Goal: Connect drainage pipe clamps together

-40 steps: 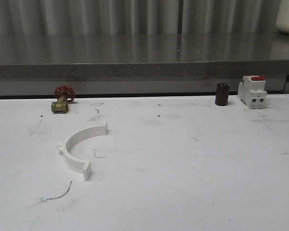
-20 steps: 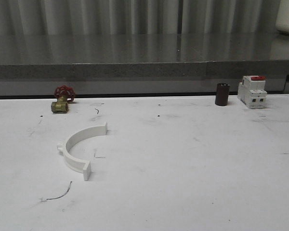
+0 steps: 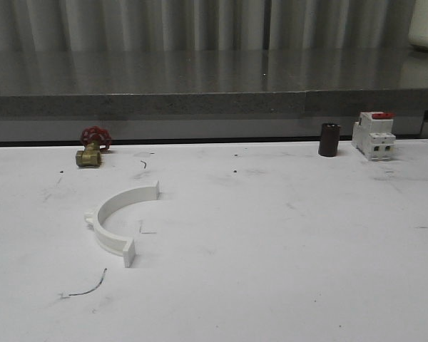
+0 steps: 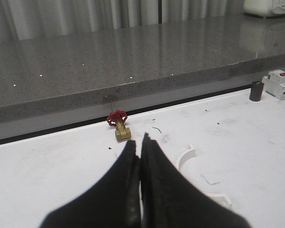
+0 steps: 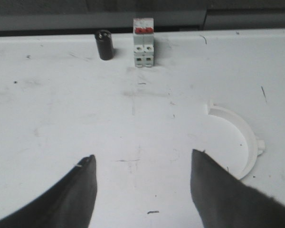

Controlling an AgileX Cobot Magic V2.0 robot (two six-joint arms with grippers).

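One white half-ring drainage pipe clamp [image 3: 113, 205] lies flat on the white table at the left, its open side facing right and its small ear on the left. In the left wrist view, parts of this clamp [image 4: 185, 158] peek out beside my left gripper [image 4: 140, 141], which is shut on nothing and hovers short of it. The same clamp [image 5: 244, 130] lies in the right wrist view, just off to one side of my right gripper [image 5: 142, 156]. That gripper is open, with bare table between its fingers.
A brass valve with a red handwheel [image 3: 91, 148] sits at the back left. A dark cylinder [image 3: 329, 140] and a white breaker with a red switch [image 3: 373, 135] stand at the back right. A raised grey ledge [image 3: 214, 103] runs along the table's far edge.
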